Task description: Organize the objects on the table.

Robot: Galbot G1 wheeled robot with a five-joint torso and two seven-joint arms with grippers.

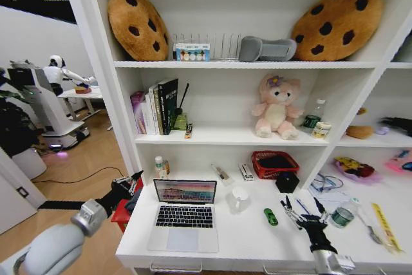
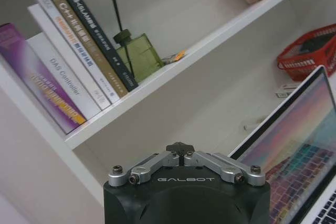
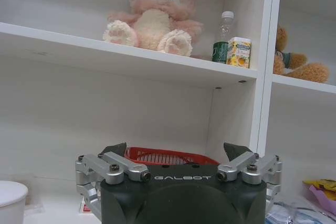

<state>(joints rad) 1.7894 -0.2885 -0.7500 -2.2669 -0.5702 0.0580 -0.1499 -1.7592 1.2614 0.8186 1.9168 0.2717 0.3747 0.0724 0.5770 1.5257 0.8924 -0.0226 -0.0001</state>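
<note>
White laminate is what you have under everything: the long white desk (image 1: 244,239) joined to the tall shelving unit. On it, from the head view, you see the open silver laptop with a black keyboard (image 1: 185,216) at the left, the white mug (image 1: 239,198) just to its right, the tiny green toy car (image 1: 271,216) a little nearer the front edge, and the long yellow strip (image 1: 385,227) far right. A small jar with a dark green band (image 1: 343,216) stands between the car and the strip.

Your right tool (image 1: 301,213) hovers over the desk between the green car and the jar, touching neither; the car lies just to its left. The right wrist view settles what the head view leaves vague: both dark fingers (image 3: 235,151) stand well apart, released, with nothing between them. That view also gives you the red mesh basket (image 3: 170,157) straight ahead and the mug's rim (image 3: 11,192) off to one side.

Your left tool (image 1: 133,180) hangs off the desk's left end, near the laptop screen's corner. In the left wrist view its linkage is folded together at the centre (image 2: 180,149), clenched on nothing, with the glowing laptop screen (image 2: 294,150) close beside it and a row of upright books (image 2: 68,56) on the shelf above.
</note>
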